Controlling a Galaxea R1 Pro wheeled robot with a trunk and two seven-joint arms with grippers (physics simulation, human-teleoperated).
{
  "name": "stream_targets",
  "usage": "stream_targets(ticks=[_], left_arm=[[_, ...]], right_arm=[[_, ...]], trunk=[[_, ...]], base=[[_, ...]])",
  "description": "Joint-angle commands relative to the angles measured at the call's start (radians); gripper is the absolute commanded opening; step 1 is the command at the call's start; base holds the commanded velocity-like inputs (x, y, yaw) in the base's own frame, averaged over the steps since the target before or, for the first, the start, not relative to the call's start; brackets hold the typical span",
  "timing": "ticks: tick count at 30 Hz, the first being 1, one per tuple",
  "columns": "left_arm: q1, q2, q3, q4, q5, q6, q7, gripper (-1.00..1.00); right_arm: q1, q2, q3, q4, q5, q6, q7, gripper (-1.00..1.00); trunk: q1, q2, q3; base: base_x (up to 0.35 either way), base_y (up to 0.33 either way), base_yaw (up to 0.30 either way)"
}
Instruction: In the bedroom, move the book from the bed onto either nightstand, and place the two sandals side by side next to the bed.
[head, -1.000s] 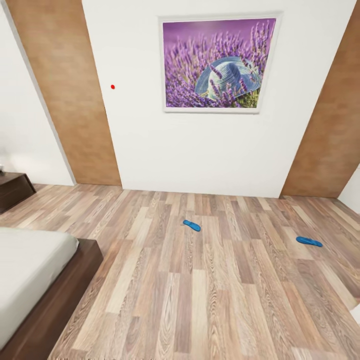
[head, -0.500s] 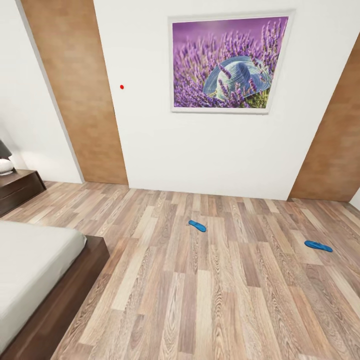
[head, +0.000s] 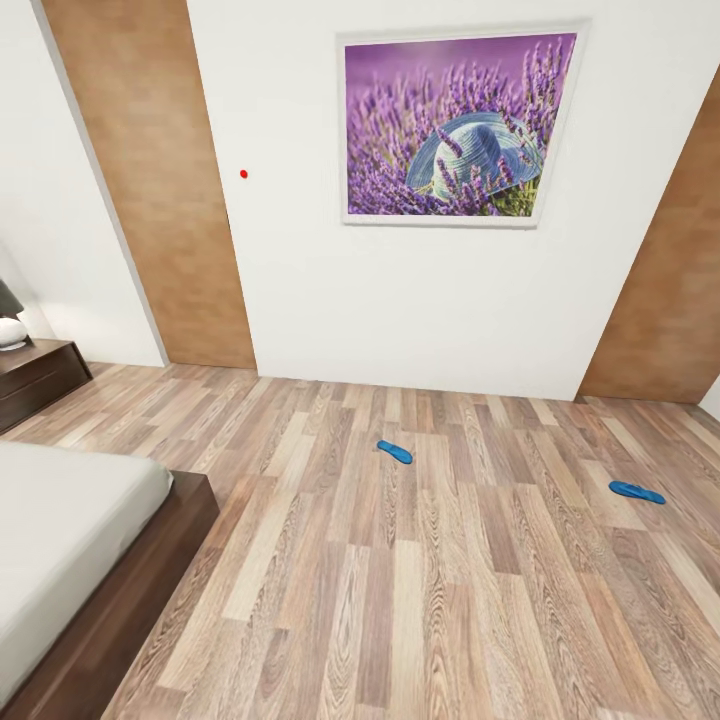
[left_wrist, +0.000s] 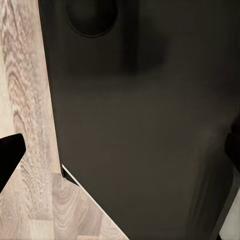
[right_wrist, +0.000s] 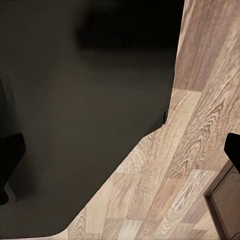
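Head view: two blue sandals (head: 395, 452) (head: 637, 492) are lying well apart on the plank floor (head: 420, 600) — bed (head: 60, 540) lower left; both grippers' (left_wrist: 120, 160) (right_wrist: 120, 150) jaws are standing apart.

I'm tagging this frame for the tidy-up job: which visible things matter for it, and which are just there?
Job: near sandal; far sandal; bed; wood floor beside it.
Just there: lavender picture; lamp; dark cabinet.

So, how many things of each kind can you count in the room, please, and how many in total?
Blue sandals: 2
Bed: 1
Framed lavender picture: 1
Lamp: 1
Dark wooden cabinet: 1
Total: 6
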Motion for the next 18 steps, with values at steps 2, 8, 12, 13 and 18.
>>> stream_targets(ticks=[2, 8, 12, 13, 18], left_arm=[[0.0, -0.001, 0.0, 0.0, 0.0, -0.002, 0.0, 1.0], [0.0, -0.005, 0.0, 0.001, 0.0, -0.004, 0.0, 1.0], [0.0, -0.005, 0.0, -0.001, 0.0, -0.004, 0.0, 1.0], [0.0, -0.005, 0.0, -0.001, 0.0, -0.004, 0.0, 1.0], [0.0, -0.005, 0.0, -0.001, 0.0, -0.007, 0.0, 1.0]], right_arm=[[0.0, 0.0, 0.0, -0.001, 0.001, 0.002, 0.001, 1.0], [0.0, 0.0, 0.0, -0.001, -0.002, 0.002, 0.0, 1.0], [0.0, 0.0, 0.0, -0.001, -0.006, 0.002, 0.0, 1.0], [0.0, 0.0, 0.0, -0.001, -0.007, 0.002, 0.0, 1.0], [0.0, -0.001, 0.0, -0.001, -0.009, 0.002, 0.0, 1.0]], trunk=[[0.0, 0.0, 0.0], [0.0, 0.0, 0.0], [0.0, 0.0, 0.0], [0.0, 0.0, 0.0], [0.0, 0.0, 0.0]], base=[[0.0, 0.0, 0.0], [0.0, 0.0, 0.0], [0.016, 0.0, 0.0], [0.095, 0.0, 0.0], [0.19, 0.0, 0.0]])
